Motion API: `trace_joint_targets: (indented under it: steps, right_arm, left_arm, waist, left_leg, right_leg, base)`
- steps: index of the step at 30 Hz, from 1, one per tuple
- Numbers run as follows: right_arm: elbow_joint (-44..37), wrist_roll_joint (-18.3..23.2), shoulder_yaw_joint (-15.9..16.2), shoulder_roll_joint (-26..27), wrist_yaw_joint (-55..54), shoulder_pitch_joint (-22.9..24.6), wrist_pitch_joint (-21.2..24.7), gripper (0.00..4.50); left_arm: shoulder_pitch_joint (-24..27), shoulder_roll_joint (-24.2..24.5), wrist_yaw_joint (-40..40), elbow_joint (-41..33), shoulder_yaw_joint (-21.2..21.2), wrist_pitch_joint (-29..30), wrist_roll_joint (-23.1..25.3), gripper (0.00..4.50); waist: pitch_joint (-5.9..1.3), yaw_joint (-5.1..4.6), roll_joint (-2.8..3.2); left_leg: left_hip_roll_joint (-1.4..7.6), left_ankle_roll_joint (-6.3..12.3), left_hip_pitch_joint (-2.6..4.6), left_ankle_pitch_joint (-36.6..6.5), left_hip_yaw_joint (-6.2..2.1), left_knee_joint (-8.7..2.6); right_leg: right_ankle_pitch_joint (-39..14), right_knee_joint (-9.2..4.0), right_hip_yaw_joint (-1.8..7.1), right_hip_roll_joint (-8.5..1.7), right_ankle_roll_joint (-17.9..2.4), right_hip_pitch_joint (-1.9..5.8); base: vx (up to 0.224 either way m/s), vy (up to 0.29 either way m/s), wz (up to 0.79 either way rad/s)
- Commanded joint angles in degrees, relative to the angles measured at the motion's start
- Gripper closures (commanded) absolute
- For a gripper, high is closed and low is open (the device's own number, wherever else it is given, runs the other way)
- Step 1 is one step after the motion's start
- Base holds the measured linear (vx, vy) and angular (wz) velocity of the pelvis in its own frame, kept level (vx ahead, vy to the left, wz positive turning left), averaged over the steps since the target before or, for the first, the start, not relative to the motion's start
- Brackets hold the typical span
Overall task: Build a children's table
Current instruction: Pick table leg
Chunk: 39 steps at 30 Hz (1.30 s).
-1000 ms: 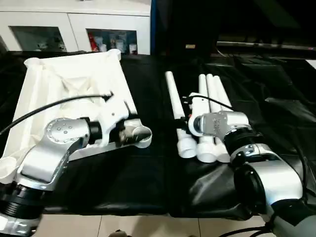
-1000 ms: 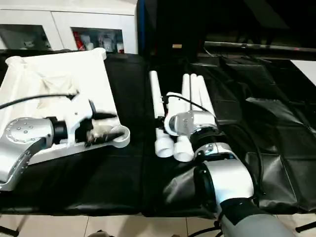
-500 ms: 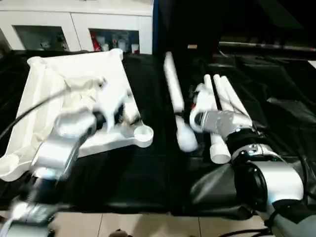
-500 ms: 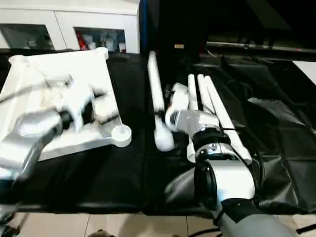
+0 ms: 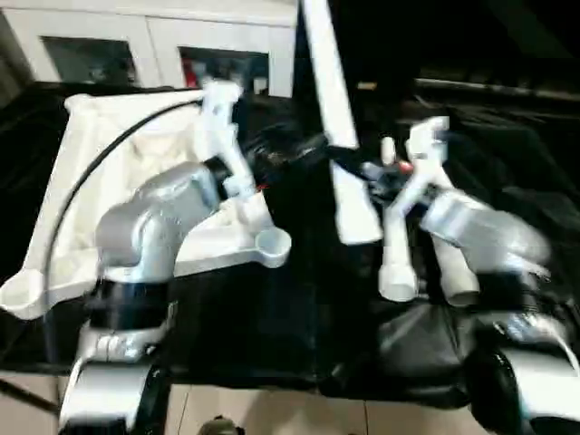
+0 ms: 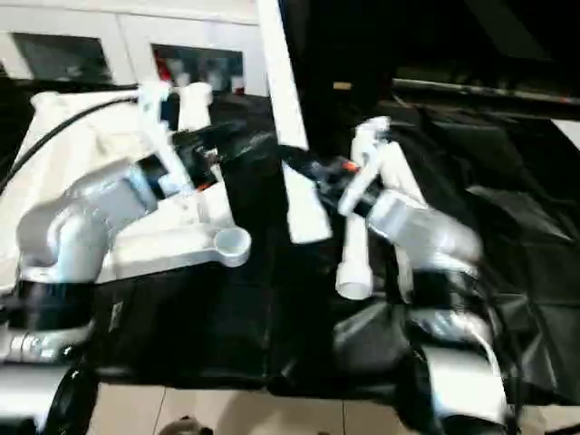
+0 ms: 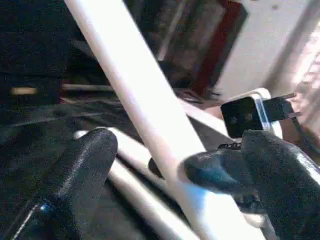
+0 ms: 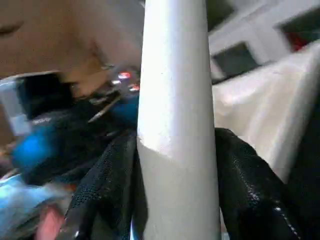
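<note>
We saw the right gripper (image 8: 175, 200) clenched around one white leg (image 5: 331, 118); in the right wrist view its two black fingers (image 8: 107, 185) pressed on both sides of the tube. This leg was lifted off the black cloth (image 5: 272, 317) and stood almost upright, with its flared end (image 5: 356, 217) pointing down and its other end going past the top edge of the head views.

The left gripper (image 7: 145, 165) was released, with its fingers wide apart. In the left wrist view the lifted leg passed between them; we could not tell if either finger touched it.

The tabletop (image 5: 109, 172) lay on the left part of the cloth with its ribbed underside up. One round corner socket (image 5: 272, 245) at its near right corner was near the flared end of the lifted leg, but apart from it.

The other legs (image 5: 399, 254) lay on the cloth at the right, under the right arm. A white cabinet (image 5: 136, 45) with glass doors stood on the far side, behind the tabletop.
</note>
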Motion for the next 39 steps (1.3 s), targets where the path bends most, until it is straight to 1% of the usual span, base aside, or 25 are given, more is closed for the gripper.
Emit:
trace_joint_targets:
  steps: [1,2,3,4,5,6,11,12,15,18,19,22,24,25,26,27,29,30,31,32,33,35,37,38,39]
  right_arm:
    - [-5.06,2.15,0.54,-0.68,2.04,0.55,1.33,2.68]
    - [-5.51,2.12,0.79,-0.75,2.17,0.71,1.36,2.68]
    - [-6.15,2.07,1.18,-0.85,2.33,0.96,1.41,2.68]
    - [-7.01,1.96,1.91,-1.06,2.31,1.34,1.29,2.68]
    - [-7.37,1.81,2.34,-1.18,2.29,1.52,1.16,2.68]
    - [-8.29,1.71,3.24,-1.42,2.39,2.02,1.05,2.68]
    - [-10.37,1.47,4.47,-1.52,1.96,2.92,1.16,2.68]
    - [-10.80,0.49,4.71,-1.12,0.71,2.97,0.71,2.68]
    - [-9.16,-0.58,3.22,-0.05,-2.83,1.68,-1.36,2.68]
    - [-9.95,0.68,3.03,-0.41,-2.33,1.46,-1.11,2.68]
    - [-11.27,-0.88,4.81,-0.79,-2.54,1.92,-2.14,2.68]
    - [-12.60,-5.69,8.42,-0.63,-4.85,2.24,-5.38,2.68]
    - [-14.32,-10.26,12.23,-0.18,-6.80,2.69,-8.50,2.68]
    - [-14.48,-10.71,12.61,-0.13,-6.99,2.74,-8.84,2.68]
    - [-14.76,-11.66,13.39,-0.04,-7.41,2.82,-9.54,2.68]
    - [-14.57,-17.31,17.33,0.38,-10.97,2.85,-13.87,2.68]
    - [-13.80,-22.79,20.81,0.54,-14.49,2.67,-18.06,2.68]
    - [-13.80,-22.79,20.81,0.54,-14.49,2.67,-18.06,2.68]
    - [-13.04,-25.57,21.99,1.14,-17.40,2.47,-20.26,2.68]
    - [-13.02,-25.62,22.00,1.16,-17.46,2.47,-20.29,2.68]
    - [-12.28,-27.61,22.45,1.97,-20.29,2.25,-21.78,2.68]
    - [-11.63,-29.33,22.74,2.82,-22.97,2.01,-23.10,2.68]
    - [-10.80,-30.61,22.75,3.96,-25.52,1.69,-24.46,2.68]
    - [-10.35,-31.15,22.67,4.46,-26.66,1.53,-25.11,2.68]
    - [-9.98,-31.49,22.74,4.80,-27.19,1.47,-25.64,2.68]
  left_arm:
    - [-1.21,-0.59,0.48,1.57,-0.46,1.54,-0.66,0.00]
    - [-1.38,-0.85,0.66,1.75,-0.20,1.67,-0.95,0.00]
    - [-1.66,-1.27,0.94,2.00,0.24,1.93,-1.45,0.00]
    - [-2.10,-1.87,1.18,2.00,0.98,2.65,-2.53,0.00]
    - [-2.28,-2.10,1.20,1.92,1.24,2.98,-2.99,0.00]
    - [-2.53,-2.37,1.07,1.60,1.49,3.59,-3.86,0.00]
    - [-2.90,-3.48,1.64,1.17,2.53,5.04,-6.07,0.00]
    - [-3.22,-4.28,2.22,1.25,3.57,5.60,-7.33,0.00]
    - [-2.73,-3.91,2.29,0.72,3.77,6.06,-7.74,0.00]
    - [-1.92,-3.17,3.12,1.05,3.98,6.28,-7.11,0.00]
    - [-1.86,-3.31,3.60,0.90,4.57,6.54,-7.67,0.17]
    - [-2.55,-3.91,5.59,1.14,5.07,7.17,-7.48,0.34]
    - [-3.74,-5.30,9.81,2.76,6.14,7.62,-6.81,0.46]
    - [-3.87,-5.45,10.27,2.98,6.28,7.67,-6.75,0.46]
    - [-4.13,-5.74,11.19,3.45,6.58,7.75,-6.65,0.65]
    - [-5.57,-7.19,15.81,6.17,8.49,7.64,-6.16,0.71]
    - [-6.68,-8.32,19.14,8.28,10.22,7.25,-6.15,0.80]
    - [-6.68,-8.32,19.14,8.28,10.22,7.25,-6.15,0.89]
    - [-7.14,-9.18,20.86,8.91,11.57,7.04,-6.68,1.00]
    - [-7.15,-9.19,20.89,8.92,11.59,7.04,-6.69,1.09]
    - [-7.63,-10.16,23.36,9.48,13.15,6.70,-7.37,1.09]
    - [-8.26,-11.17,26.38,10.23,14.87,6.23,-8.05,1.16]
    - [-8.82,-11.89,28.92,10.93,15.94,5.71,-7.95,1.44]
    - [-8.99,-12.23,29.92,11.18,16.40,5.59,-7.90,1.44]
    - [-9.05,-12.48,30.67,11.33,16.65,5.60,-7.78,1.56]
  waist:
    - [-4.61,0.15,0.22]
    - [-4.51,0.08,0.46]
    - [-4.54,0.08,0.39]
    - [-4.60,0.10,0.70]
    - [-4.58,0.00,0.56]
    - [-4.53,-0.04,0.59]
    - [-4.50,-0.05,0.51]
    - [-4.51,-0.04,0.48]
    - [-4.44,-0.10,0.39]
    - [-4.50,-0.10,0.53]
    - [-4.47,-0.15,0.39]
    - [-4.47,-0.19,0.48]
    - [-4.40,-0.38,0.50]
    - [-4.37,-0.41,0.46]
    - [-4.34,-0.44,0.46]
    - [-4.32,-0.61,0.64]
    - [-4.30,-0.75,0.60]
    - [-4.25,-0.86,0.54]
    - [-4.32,-0.81,0.58]
    - [-4.36,-0.86,0.64]
    - [-4.39,-0.99,0.57]
    - [-4.39,-1.01,0.60]
    - [-4.36,-1.07,0.48]
    - [-4.35,-1.06,0.57]
    - [-4.34,-1.06,0.47]
  left_leg:
    - [2.08,3.45,0.13,0.14,-0.24,-3.39]
    - [2.07,2.73,0.17,-0.88,-0.25,-3.45]
    - [2.11,1.94,0.24,-1.23,-0.26,-3.52]
    - [2.09,1.64,0.23,-1.17,-0.34,-3.48]
    - [2.10,1.27,0.21,-1.32,-0.30,-3.52]
    - [2.09,1.01,0.19,-1.68,-0.36,-3.56]
    - [2.09,0.95,0.16,-1.75,-0.38,-3.58]
    - [2.12,0.91,0.13,-1.57,-0.39,-3.59]
    - [2.06,0.53,0.14,-1.81,-0.35,-3.66]
    - [2.06,0.49,0.15,-1.64,-0.40,-3.67]
    - [2.08,0.57,0.12,-1.52,-0.40,-3.68]
    - [2.07,0.16,0.08,-0.81,-0.43,-3.65]
    - [2.07,-0.39,0.03,-1.39,-0.40,-3.62]
    - [2.00,-0.41,0.07,-1.62,-0.41,-3.66]
    - [1.95,-0.39,0.09,-2.17,-0.44,-3.74]
    - [2.03,-0.87,0.12,-2.66,-0.50,-3.74]
    - [1.84,-1.84,0.14,-2.98,-0.53,-3.70]
    - [1.76,-1.79,0.05,-3.00,-0.54,-3.75]
    - [1.86,-1.52,0.08,-2.86,-0.61,-3.81]
    - [1.92,-1.43,0.08,-2.59,-0.63,-3.77]
    - [1.81,-1.34,0.01,-2.03,-0.58,-3.71]
    - [1.75,-1.07,0.03,-2.07,-0.56,-3.64]
    - [1.79,-0.57,0.05,-2.64,-0.57,-3.72]
    - [1.84,-0.57,0.00,-2.57,-0.61,-3.72]
    - [1.84,-0.46,0.05,-2.92,-0.60,-3.76]
  right_leg:
    - [4.37,-3.68,2.58,-4.33,-14.67,4.24]
    - [2.70,-4.03,2.58,-4.35,-14.09,4.22]
    - [1.85,-4.06,2.59,-4.38,-14.11,4.23]
    - [1.81,-3.96,2.56,-4.38,-14.17,4.24]
    - [1.90,-4.03,2.54,-4.30,-14.15,4.20]
    - [1.50,-4.15,2.49,-4.29,-14.13,4.21]
    - [1.26,-4.22,2.54,-4.28,-13.77,4.20]
    - [1.35,-4.15,2.55,-4.32,-13.74,4.19]
    - [0.32,-4.31,2.55,-4.33,-13.49,4.04]
    - [0.63,-4.21,2.57,-4.22,-12.94,4.12]
    - [0.91,-4.22,2.57,-4.21,-12.83,4.13]
    - [1.78,-4.13,2.54,-4.22,-12.53,4.09]
    - [1.56,-4.18,2.57,-4.24,-12.32,4.08]
    - [1.22,-4.33,2.59,-4.26,-12.19,4.12]
    - [0.29,-4.42,2.62,-4.24,-11.77,4.18]
    - [-0.27,-4.48,2.62,-4.23,-11.47,4.03]
    - [-1.38,-4.66,2.61,-4.28,-10.64,4.07]
    - [-1.53,-4.69,2.65,-4.20,-10.51,4.16]
    - [-0.95,-4.54,2.66,-4.17,-10.47,4.18]
    - [-0.22,-4.44,2.66,-4.16,-10.61,4.10]
    - [1.80,-4.33,2.66,-4.07,-11.26,4.09]
    - [2.81,-4.22,2.69,-4.01,-11.70,4.09]
    - [2.54,-4.33,2.68,-4.06,-11.84,4.15]
    - [2.47,-4.28,2.69,-4.11,-11.72,4.14]
    - [2.04,-4.35,2.65,-4.09,-11.50,4.17]
  base:
    - [0.000,0.000,0.00]
    - [0.000,0.000,0.00]
    - [0.000,0.000,0.00]
    - [0.000,0.000,0.00]
    - [0.000,0.000,0.00]
    - [0.000,0.000,0.00]
    - [0.000,0.000,0.00]
    - [0.000,0.000,0.00]
    - [0.000,0.000,0.00]
    - [0.000,0.000,0.00]
    - [0.000,0.000,0.00]
    - [0.000,0.000,0.00]
    - [0.000,0.000,0.00]
    - [0.000,0.000,0.00]
    - [0.000,0.000,0.00]
    - [0.000,0.000,0.00]
    - [0.000,0.000,0.00]
    - [0.000,0.000,0.00]
    - [0.000,0.000,0.00]
    - [0.000,0.000,0.00]
    - [0.000,0.000,0.00]
    - [0.000,0.000,0.00]
    - [0.000,0.000,0.00]
    - [0.000,0.000,0.00]
    - [0.000,0.000,0.00]
